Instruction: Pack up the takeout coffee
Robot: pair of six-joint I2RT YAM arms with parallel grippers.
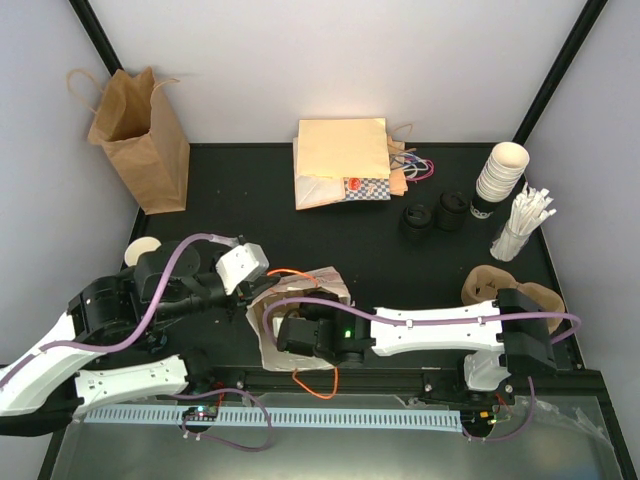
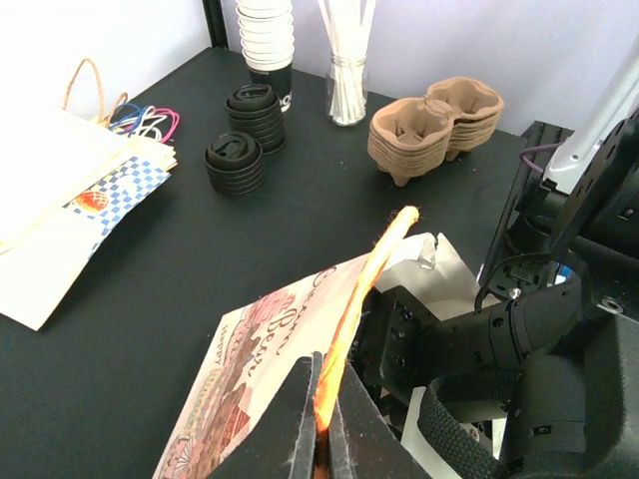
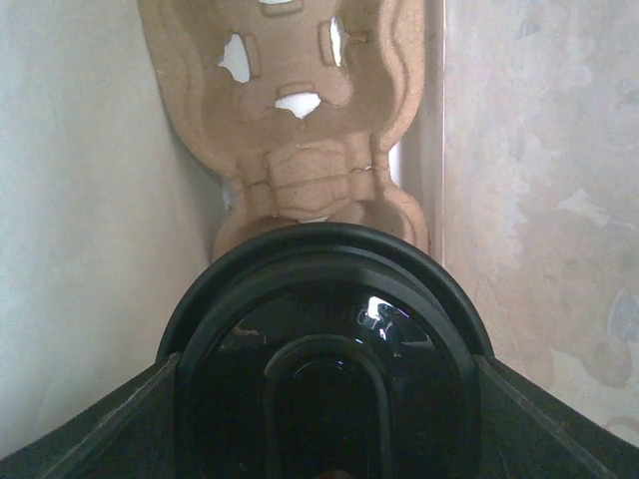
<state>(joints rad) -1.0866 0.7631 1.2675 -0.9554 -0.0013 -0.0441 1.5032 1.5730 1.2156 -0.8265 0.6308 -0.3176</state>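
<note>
Showed, from above, two arms meeting over a printed paper bag (image 1: 300, 295) near the front of a black surface (image 1: 250, 200). Had the left end effector (image 2: 321, 429) clenched on the bag's orange handle (image 2: 369, 269), holding the mouth open. Had the right end effector (image 1: 285, 335) set down inside the bag, grasping the coffee (image 3: 324, 339), with fingers (image 3: 90, 429) at either side of its black lid. Gave only that lid in the wrist view; hid the cream cup wall below it. Placed the coffee within the bag, above and just short of a brown pulp carrier (image 3: 300, 110) lying at the bottom, with bag walls close on both sides. Could not tell whether the cup base touched the carrier.

Judged light, though probably carrying liquid, so best kept upright. Judged the paper wall thin and likely to dent under a hard squeeze. Judged the lid smooth, press-fit plastic, liable to pop off if lifted by it alone. Suggested a hold around the upper wall, right under the lid's rim, where the rolled lip stiffens the paper. Called for a gentle, straight lowering into a carrier well, since the soft bag offered little support and the carrier's cut-outs could snag a tilted base.

Showed spare lids (image 2: 235, 160), stacked cups (image 2: 265, 35), straws (image 2: 347, 60) and more carriers (image 2: 434, 125) well apart at the far side.
</note>
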